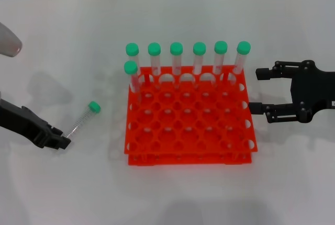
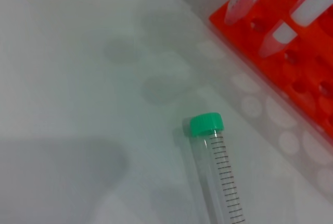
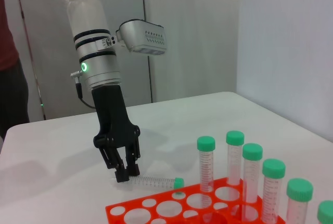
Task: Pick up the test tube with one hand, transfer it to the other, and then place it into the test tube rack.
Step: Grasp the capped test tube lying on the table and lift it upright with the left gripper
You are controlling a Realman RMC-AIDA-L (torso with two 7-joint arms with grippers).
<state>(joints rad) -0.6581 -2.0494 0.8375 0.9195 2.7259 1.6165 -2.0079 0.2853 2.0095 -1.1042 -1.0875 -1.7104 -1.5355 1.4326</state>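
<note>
The test tube (image 1: 84, 119), clear with a green cap, lies slanted on the white table left of the orange-red rack (image 1: 188, 158). My left gripper (image 1: 64, 142), on the arm with the green light, is at the tube's bottom end. In the right wrist view its fingers (image 3: 126, 174) stand close together around that end of the tube (image 3: 153, 182). The left wrist view shows the tube's cap (image 2: 205, 123) and the rack's corner (image 2: 312, 78). My right gripper (image 1: 259, 90) is open and empty just right of the rack.
Several other green-capped tubes (image 1: 176, 48) stand upright along the rack's back row, and one (image 1: 131, 68) stands in the second row at the left. The rack's other holes hold nothing. White table lies in front of the rack.
</note>
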